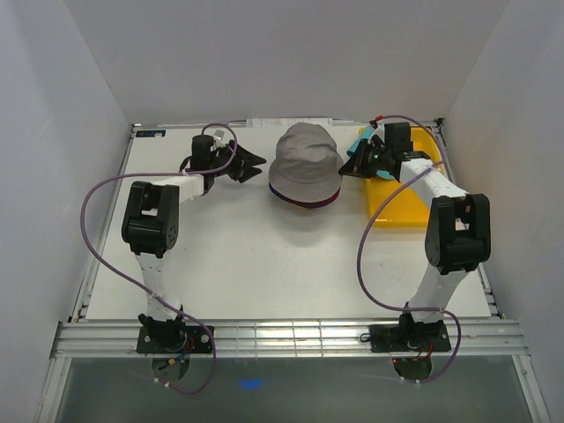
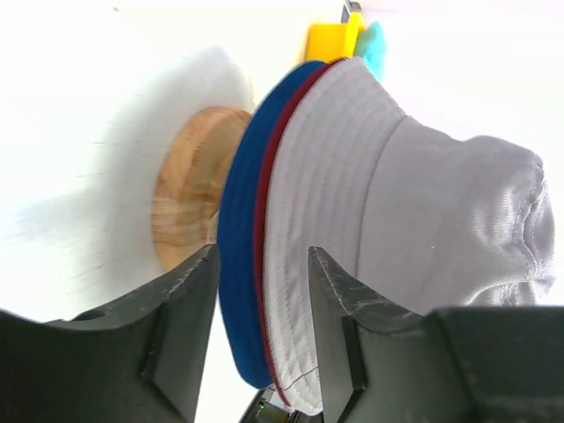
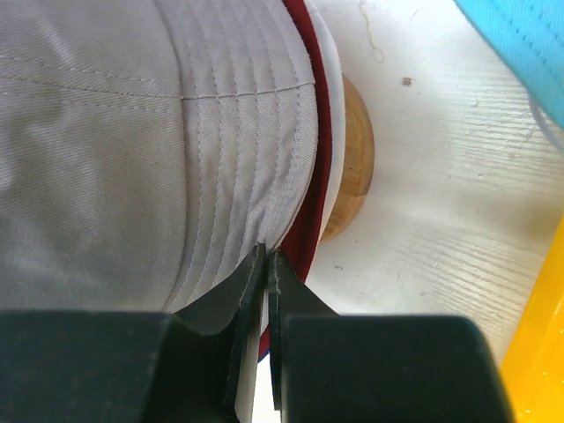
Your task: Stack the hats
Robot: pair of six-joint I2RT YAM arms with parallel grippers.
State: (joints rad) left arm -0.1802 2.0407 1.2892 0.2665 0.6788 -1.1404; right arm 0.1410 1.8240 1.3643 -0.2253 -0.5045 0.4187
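Right wrist shows right gripper [image 3: 266, 256] perhaps pinching grey hat [image 3: 115, 132] brim.

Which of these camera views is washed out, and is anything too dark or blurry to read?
Left wrist view: the table is blown out to near-white, though the grey hat is sharp. Right wrist view: the right fingers are a dark mass with little detail, the grey hat's weave crisp. Top view: even light, one soft shadow under the grey hat.
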